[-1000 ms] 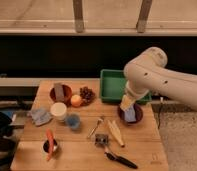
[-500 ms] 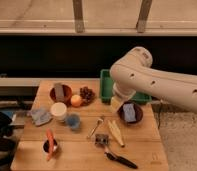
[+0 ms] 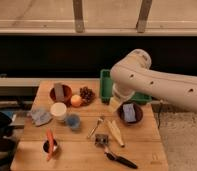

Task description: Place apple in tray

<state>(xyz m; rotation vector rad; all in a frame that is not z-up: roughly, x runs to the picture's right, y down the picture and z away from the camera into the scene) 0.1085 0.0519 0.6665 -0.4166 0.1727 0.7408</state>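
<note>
The apple [image 3: 76,100] is a small orange-yellow fruit on the wooden table [image 3: 142,145], between a dark red-brown bowl and a grape-like cluster. The green tray [image 3: 105,84] stands at the table's back; my big white arm [image 3: 152,85] covers most of it, leaving only its left end and a strip at the right. My gripper [image 3: 114,103] hangs below the arm at the tray's front left corner, to the right of the apple and apart from it. It holds nothing that I can see.
A red-brown bowl [image 3: 60,93] holds a grey block. The dark grape cluster [image 3: 86,93], a white cup [image 3: 58,110], a small blue cup [image 3: 73,121] and a blue cloth [image 3: 41,116] lie around the apple. A carrot [image 3: 50,142], utensils [image 3: 113,133] and a second bowl [image 3: 129,112] lie in front.
My arm has swung left across the tray, and the gripper has moved from above the right bowl to the tray's front left corner, nearer the apple. The objects have not moved.
</note>
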